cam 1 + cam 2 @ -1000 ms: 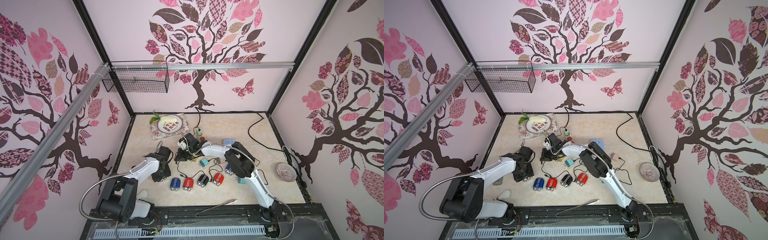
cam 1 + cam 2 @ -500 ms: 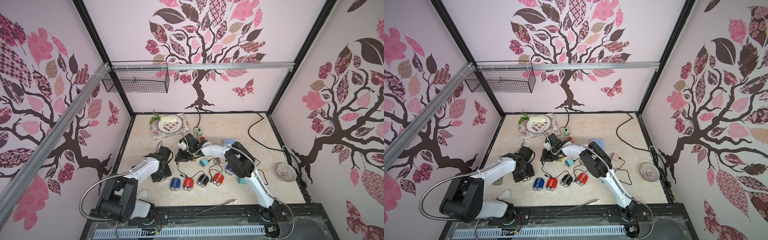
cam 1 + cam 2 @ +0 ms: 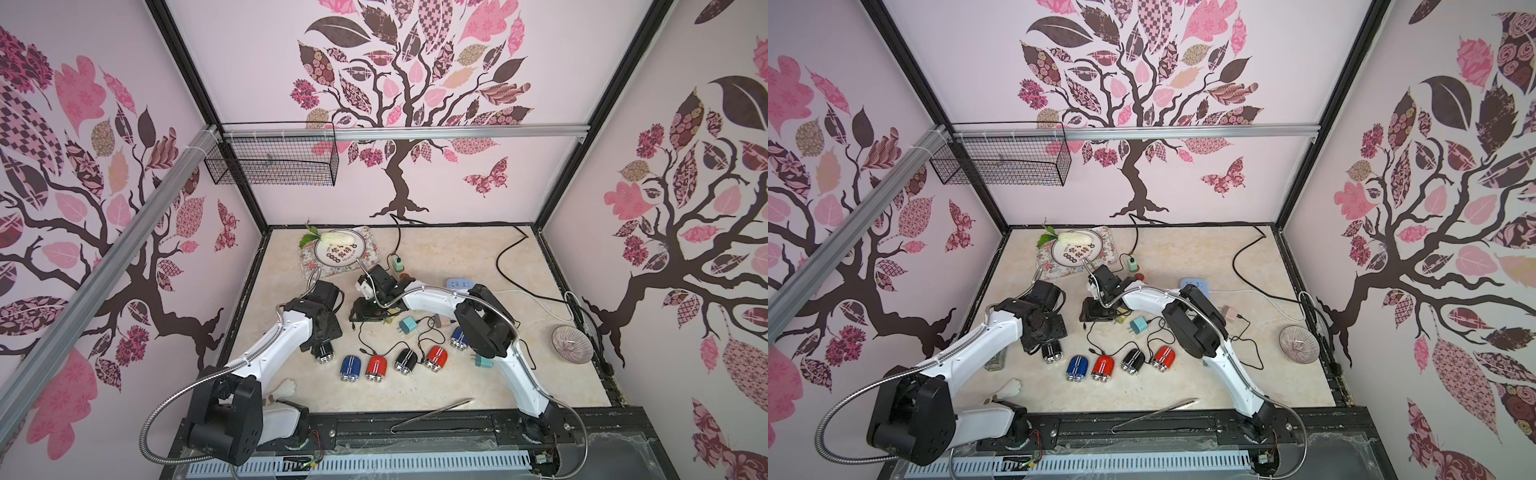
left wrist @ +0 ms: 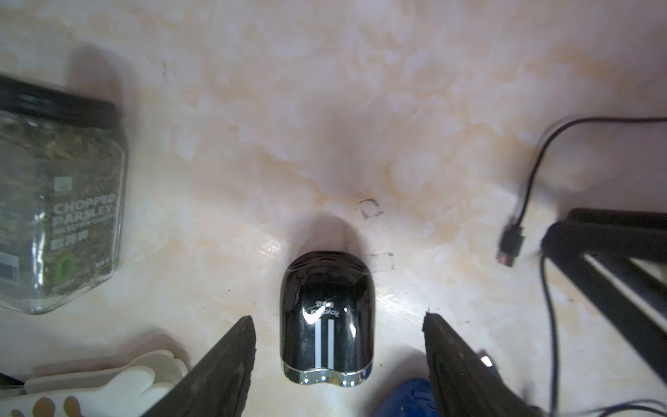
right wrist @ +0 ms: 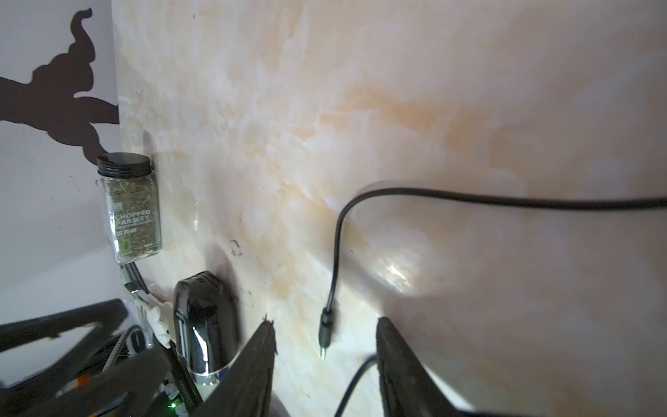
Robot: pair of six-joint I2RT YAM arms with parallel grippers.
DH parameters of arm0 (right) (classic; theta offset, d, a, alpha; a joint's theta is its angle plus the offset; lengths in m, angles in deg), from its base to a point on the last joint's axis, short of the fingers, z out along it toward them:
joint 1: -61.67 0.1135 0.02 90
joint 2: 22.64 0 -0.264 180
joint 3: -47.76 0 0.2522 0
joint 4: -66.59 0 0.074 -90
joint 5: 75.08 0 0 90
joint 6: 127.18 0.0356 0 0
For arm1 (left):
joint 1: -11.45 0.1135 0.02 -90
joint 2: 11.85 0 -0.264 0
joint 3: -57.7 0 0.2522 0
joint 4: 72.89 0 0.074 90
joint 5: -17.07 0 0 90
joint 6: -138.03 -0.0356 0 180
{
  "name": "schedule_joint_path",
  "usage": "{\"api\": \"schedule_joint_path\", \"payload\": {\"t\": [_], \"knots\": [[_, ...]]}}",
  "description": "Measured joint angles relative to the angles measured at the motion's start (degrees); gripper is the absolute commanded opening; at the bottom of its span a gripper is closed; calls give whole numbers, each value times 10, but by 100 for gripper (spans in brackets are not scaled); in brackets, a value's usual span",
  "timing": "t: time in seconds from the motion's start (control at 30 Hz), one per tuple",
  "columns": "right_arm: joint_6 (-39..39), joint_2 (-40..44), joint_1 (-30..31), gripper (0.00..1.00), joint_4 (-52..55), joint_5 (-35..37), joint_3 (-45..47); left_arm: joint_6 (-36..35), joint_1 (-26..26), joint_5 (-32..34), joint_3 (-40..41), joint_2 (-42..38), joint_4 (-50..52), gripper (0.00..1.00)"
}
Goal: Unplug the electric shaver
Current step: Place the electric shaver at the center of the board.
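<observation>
We hold our left gripper (image 4: 337, 317) spread astride the black shaver (image 4: 325, 289), our right gripper (image 5: 325, 321) spread around the free cable plug (image 5: 326, 335).

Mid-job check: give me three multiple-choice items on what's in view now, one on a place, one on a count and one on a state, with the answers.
1. Where is the black shaver nearest the left end effector?
A. On the table, between its open fingers
B. On the plate
C. In the wire basket

2. How many red shavers are there?
A. One
B. Two
C. Four

3. What state is the cable plug at the right end effector in?
A. Seated in a shaver
B. Loose between open fingers
C. Clamped by shut fingers

Answers:
1 A: the left wrist view shows a gap on each side of it.
2 B: both top views show two in the row.
3 B: the right wrist view shows its bare pin, touching neither finger.
</observation>
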Motion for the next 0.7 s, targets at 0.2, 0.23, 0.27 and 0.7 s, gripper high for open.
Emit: {"api": "schedule_joint_path", "payload": {"t": [0.2,0.23,0.27,0.7], "knots": [[-36,45,-1,52,49,68,-5,-17,0,7,-94,37,-5,73],[-41,51,-1,51,55,78,-7,-20,0,5,-106,45,-7,71],[-48,58,-2,50,64,93,-11,-23,0,3,-121,57,-10,70],[-111,110,-83,47,97,207,-15,-27,-1,-112,-222,150,-91,47]]}}
